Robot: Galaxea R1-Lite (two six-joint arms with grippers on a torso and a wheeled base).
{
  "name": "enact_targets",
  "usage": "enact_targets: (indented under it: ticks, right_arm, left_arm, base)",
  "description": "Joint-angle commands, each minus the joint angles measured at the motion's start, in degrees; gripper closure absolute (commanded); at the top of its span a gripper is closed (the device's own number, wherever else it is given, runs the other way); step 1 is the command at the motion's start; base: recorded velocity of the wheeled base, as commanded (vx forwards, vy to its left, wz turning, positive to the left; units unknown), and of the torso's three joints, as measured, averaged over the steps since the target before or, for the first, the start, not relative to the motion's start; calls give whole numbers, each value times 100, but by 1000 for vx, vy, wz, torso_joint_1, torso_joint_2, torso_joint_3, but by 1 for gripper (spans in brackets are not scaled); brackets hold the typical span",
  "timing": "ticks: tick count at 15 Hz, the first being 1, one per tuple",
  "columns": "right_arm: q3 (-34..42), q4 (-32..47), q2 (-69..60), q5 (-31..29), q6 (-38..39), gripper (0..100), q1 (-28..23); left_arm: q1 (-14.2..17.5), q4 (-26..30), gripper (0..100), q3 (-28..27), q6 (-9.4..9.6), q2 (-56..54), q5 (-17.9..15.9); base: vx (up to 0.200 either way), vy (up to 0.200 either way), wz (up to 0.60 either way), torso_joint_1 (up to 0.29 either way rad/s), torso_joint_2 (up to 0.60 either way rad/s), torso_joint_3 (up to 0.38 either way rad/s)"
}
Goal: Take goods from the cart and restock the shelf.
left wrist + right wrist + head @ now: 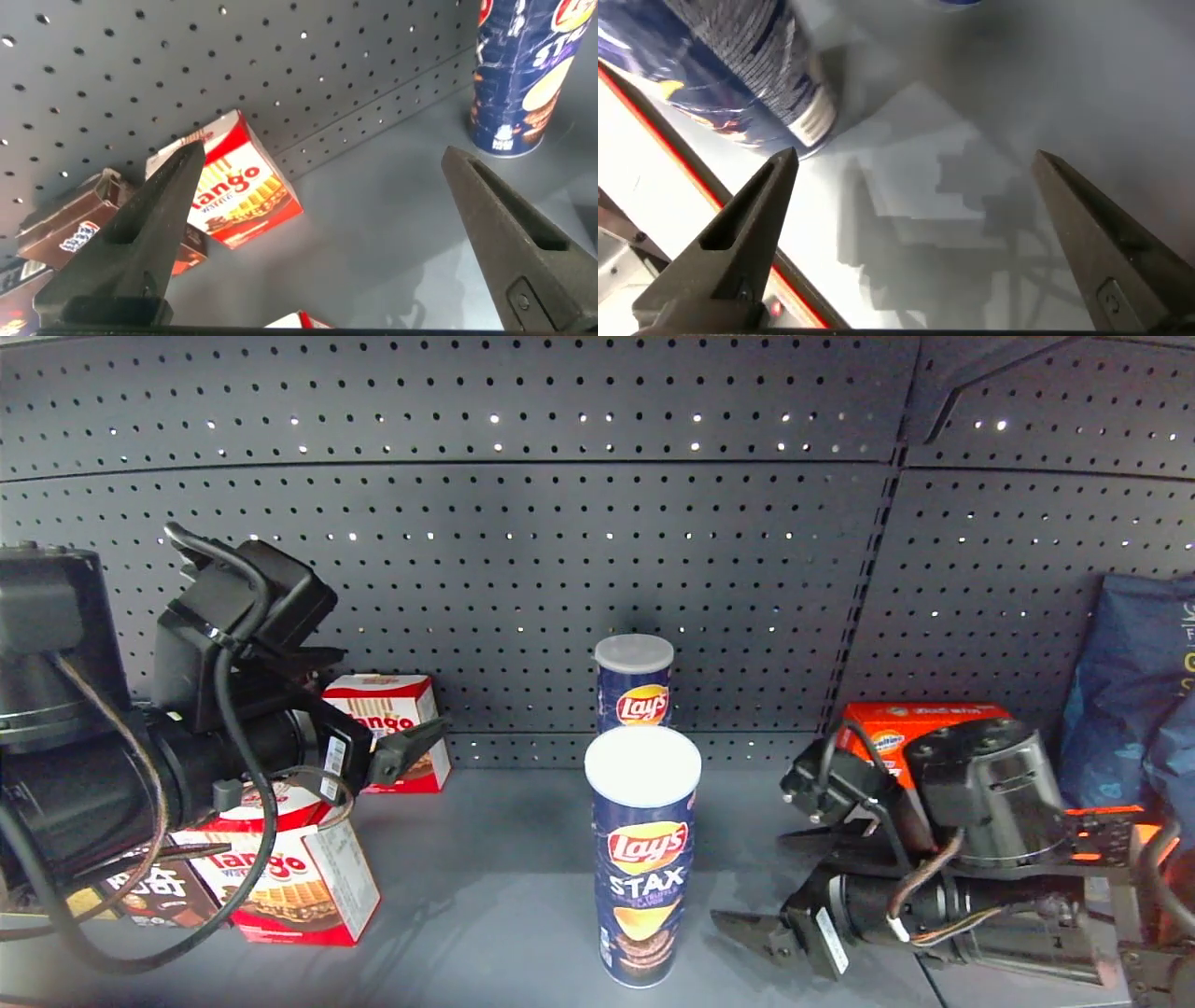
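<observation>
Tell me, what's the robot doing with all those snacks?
It's stocking a shelf. A front can and a back can of chips stand in line in the middle. The left hand is open and empty near the wafer boxes. The right hand is open and empty too, low beside the front can. Nothing is held right now.

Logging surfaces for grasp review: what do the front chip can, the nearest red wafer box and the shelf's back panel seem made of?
Front chip can: likely paperboard tube, glossy printed wrap, pale plastic-looking lid. Red wafer box: printed cardboard, creased edges and end flap. Back panel: probably painted metal, matte dark grey, rows of punched holes.
</observation>
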Motion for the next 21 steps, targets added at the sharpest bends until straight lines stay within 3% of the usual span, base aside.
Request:
enact_targets:
  ticks: [1, 4, 6, 7, 9, 11, 12, 14, 18, 21]
  right_arm:
    - [162, -5, -1080, -38, 5, 0, -592]
    - [663, 30, -2424, -161, -12, 0, -1638]
    - [1261, 48, -3488, -170, -21, 0, -2455]
    - [1683, 56, -4191, -161, -21, 0, -3070]
    - [2746, 56, -5395, -223, -12, 0, -4020]
    - [3845, 65, -6582, -293, -47, 0, -4705]
    - [3977, 417, -7258, -267, -56, 0, -4960]
    - [3801, 2034, -8647, -241, -47, 0, -4969]
    - [3941, 1559, -8577, -601, 49, 0, -4951]
    - [3977, 1621, -8577, 234, 172, 0, -4951]
  left_arm:
    - [64, -1, 0, 23, -1, -231, 13]
    - [354, -1, 0, 32, -10, -767, 22]
    - [600, 17, 0, 357, -221, -1382, 30]
    - [705, 69, 0, 735, -344, -1883, 30]
    - [741, 52, 0, 1763, -362, -2815, 127]
    - [785, 87, 0, 2633, -379, -3729, 505]
    - [793, 87, 0, 2994, -370, -4116, 769]
    - [802, 254, 0, 3363, -362, -4652, 1120]
    - [952, 1687, 0, 3389, -353, -5821, 1208]
    - [952, 2653, 0, 3354, -353, -6744, 1208]
  base:
    - [0, 0, 0, 0, 0, 0]
    - [0, 0, 0, 0, 0, 0]
    - [0, 0, 0, 0, 0, 0]
    - [0, 0, 0, 0, 0, 0]
    - [0, 0, 0, 0, 0, 0]
    - [0, 0, 0, 0, 0, 0]
    - [0, 0, 0, 0, 0, 0]
    - [0, 0, 0, 0, 0, 0]
    - [0, 0, 0, 0, 0, 0]
    - [0, 0, 0, 0, 0, 0]
